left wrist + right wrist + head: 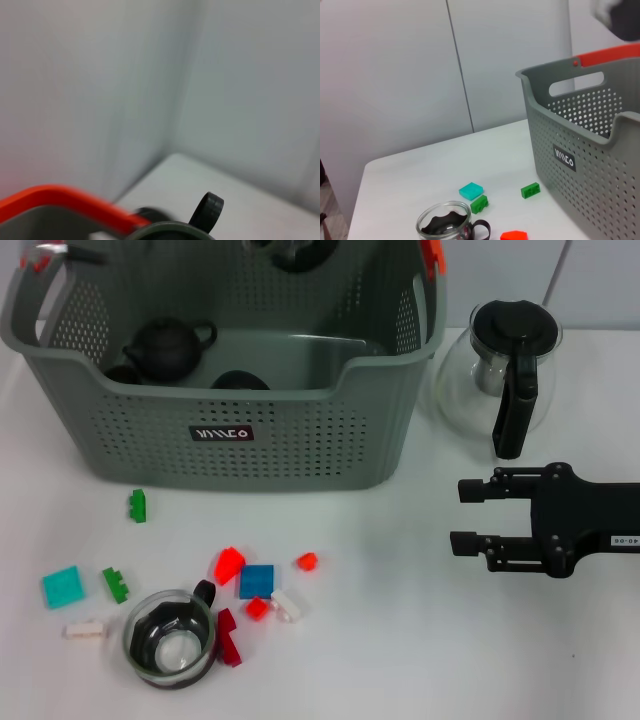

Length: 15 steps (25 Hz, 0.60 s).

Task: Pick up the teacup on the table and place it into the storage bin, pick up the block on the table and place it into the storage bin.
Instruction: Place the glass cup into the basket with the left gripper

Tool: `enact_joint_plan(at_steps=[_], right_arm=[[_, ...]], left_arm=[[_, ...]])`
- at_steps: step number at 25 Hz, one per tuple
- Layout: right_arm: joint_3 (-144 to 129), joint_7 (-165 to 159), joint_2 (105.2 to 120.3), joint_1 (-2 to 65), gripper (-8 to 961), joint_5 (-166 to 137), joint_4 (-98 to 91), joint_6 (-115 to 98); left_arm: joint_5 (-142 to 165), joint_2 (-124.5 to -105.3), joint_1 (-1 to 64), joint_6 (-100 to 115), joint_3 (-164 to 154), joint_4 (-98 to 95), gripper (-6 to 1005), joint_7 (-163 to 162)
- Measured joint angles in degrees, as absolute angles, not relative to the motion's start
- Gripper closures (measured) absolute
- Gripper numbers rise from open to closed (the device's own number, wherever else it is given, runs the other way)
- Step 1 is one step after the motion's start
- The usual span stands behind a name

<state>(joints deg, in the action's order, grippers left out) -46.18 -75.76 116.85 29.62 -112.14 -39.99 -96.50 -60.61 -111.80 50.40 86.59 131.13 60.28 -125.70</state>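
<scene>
A glass teacup [170, 638] with a black handle stands on the white table near its front left; the right wrist view shows this teacup [445, 225] too. Several small blocks lie around it, among them a blue block [257, 581], a red block [228, 563] and a green block [137, 505]. The grey storage bin [250, 440] stands behind them. At the picture's top edge, above the bin, a second dark teacup [292, 252] shows, and its handle [207, 212] sits close under the left wrist camera beside the bin's orange clip [65, 200]. My right gripper [465, 516] hovers open at the right.
A glass teapot [500, 375] with a black handle stands right of the bin, just behind my right arm. Inside the bin sits a black teapot [165, 348] with other dark pieces. A cyan block [63, 586] and a cream block [85, 630] lie at the far left.
</scene>
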Motion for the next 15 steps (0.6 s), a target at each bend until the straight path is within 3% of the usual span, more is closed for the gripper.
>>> enact_joint_plan(at_steps=[8,15], right_arm=[[-46.06,-75.76,116.95,29.62,266,-112.09,-40.12,-98.69],[-45.95,-75.76,116.82,29.48,266,-111.86,-40.08,-98.9]], left_arm=[[-44.71,-115.36,57.04,59.13,121.63,46.68,948,-131.38],[-34.17,-116.7,61.78,47.1,119.79,35.21,948,-132.38]])
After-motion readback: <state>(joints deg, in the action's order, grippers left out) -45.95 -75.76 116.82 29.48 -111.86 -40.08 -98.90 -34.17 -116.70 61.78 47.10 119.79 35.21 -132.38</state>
